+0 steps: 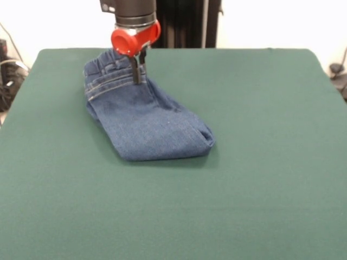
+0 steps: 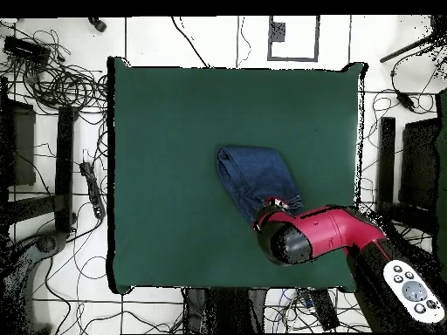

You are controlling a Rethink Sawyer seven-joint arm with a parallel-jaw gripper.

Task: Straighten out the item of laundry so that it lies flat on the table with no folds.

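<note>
Jeans are lying folded over on the green desk, in the far left part of it in the front view, with the gathered waistband pointing toward the far edge and the folded end reaching toward the desk's middle. The garment is forming a compact, doubled-up bundle rather than spreading flat. The end effector is coming down from above onto the waistband area, its dark fingers pressing close together into the denim just below the elastic, apparently pinching a bit of the fabric between them. A red wrist section is sitting directly above the fingers. In the overhead view the red arm is covering the waistband end of the jeans, while the rest of the denim is showing toward the desk's centre. Bare green surface is stretching wide to the right and toward the near edge in the front view, with a narrower strip running between the waistband and the far edge and another between the jeans and the left edge. Cables are lying on the floor around the desk.
</note>
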